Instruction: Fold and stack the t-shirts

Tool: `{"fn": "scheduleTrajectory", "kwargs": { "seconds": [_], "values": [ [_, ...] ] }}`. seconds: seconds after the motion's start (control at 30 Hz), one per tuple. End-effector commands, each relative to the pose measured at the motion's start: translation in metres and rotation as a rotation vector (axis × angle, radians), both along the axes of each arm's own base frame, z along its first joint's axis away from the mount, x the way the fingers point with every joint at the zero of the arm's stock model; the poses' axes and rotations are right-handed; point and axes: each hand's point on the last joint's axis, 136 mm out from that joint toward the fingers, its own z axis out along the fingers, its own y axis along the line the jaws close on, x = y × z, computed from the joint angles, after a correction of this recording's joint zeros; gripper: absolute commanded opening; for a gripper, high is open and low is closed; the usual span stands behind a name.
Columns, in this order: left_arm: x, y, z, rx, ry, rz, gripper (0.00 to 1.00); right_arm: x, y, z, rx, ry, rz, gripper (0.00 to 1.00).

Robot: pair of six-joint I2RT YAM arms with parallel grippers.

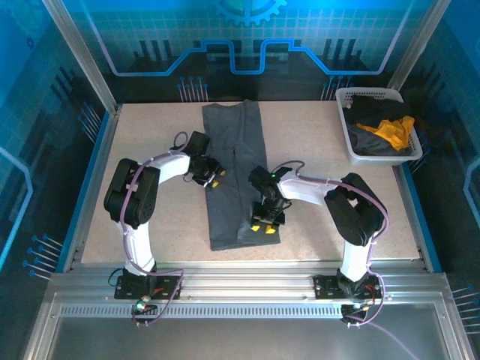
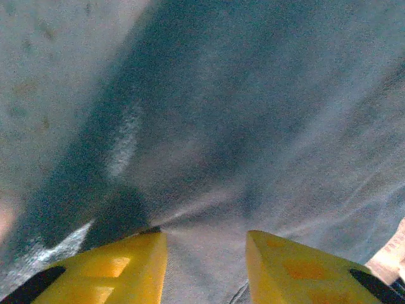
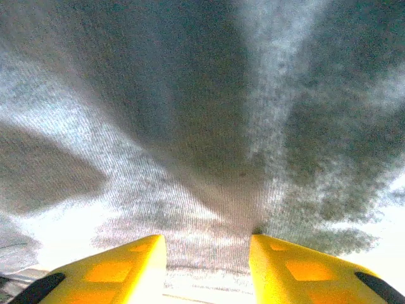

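A slate grey pair of trousers lies flat in a long strip down the middle of the table. My left gripper (image 1: 214, 180) rests on the strip's left edge about halfway down. In the left wrist view its yellow fingers (image 2: 126, 266) stand apart on the grey cloth (image 2: 240, 126), and creases fan out from the gap at the left gripper (image 2: 205, 235). My right gripper (image 1: 262, 227) sits on the strip's lower right part. There the right gripper (image 3: 207, 239) is open, with flat cloth (image 3: 190, 126) between the jaws and the hem just below them.
A white lattice basket (image 1: 367, 91) stands at the back right, holding a black shirt (image 1: 371, 112) and an orange-yellow one (image 1: 395, 129). A blue frame borders the speckled tabletop (image 1: 150, 135). Metal rails run along the near edge by the arm bases.
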Motion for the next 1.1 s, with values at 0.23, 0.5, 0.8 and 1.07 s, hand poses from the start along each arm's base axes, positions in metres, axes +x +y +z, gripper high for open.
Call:
{"fn": "scheduleTrajectory", "kwargs": {
  "seconds": [0.23,0.5,0.8,1.07],
  "values": [
    [-0.117,0.018,0.04,0.084,0.099,-0.234,0.44,-0.002,-0.051,0.04,-0.072,-0.132,0.049,0.5],
    [-0.251,-0.016,0.017,-0.119,0.329,-0.274,0.49,-0.035,-0.049,0.007,-0.054,-0.049,0.173,0.49],
    [-0.251,-0.028,-0.011,-0.107,0.336,-0.263,0.43,-0.029,-0.045,-0.01,-0.114,-0.041,0.183,0.46],
    [-0.243,-0.026,-0.019,-0.054,0.331,-0.286,0.1,-0.022,-0.038,-0.015,-0.11,-0.048,0.18,0.21]
  ]
}}
